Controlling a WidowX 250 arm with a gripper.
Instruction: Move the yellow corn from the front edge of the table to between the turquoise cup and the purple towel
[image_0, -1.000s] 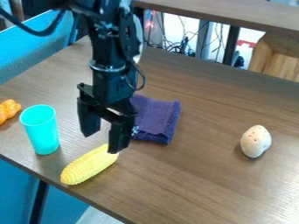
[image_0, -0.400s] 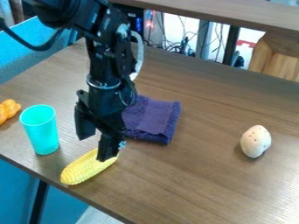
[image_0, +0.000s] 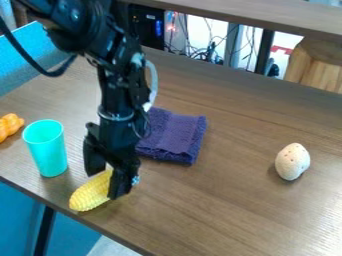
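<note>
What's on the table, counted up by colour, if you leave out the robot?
Yellow: 1, the corn at the gripper
Turquoise: 1, the cup
Purple: 1, the cloth
Orange: 1, the lumpy thing
Off-white: 1, the speckled egg-shaped thing
Total: 5

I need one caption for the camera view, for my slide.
A robot's black claw at yellow corn, near a turquoise cup and purple cloth, with a speckled egg-shaped object farther right.

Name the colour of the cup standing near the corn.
The cup is turquoise; it shows best in the camera view.
</note>
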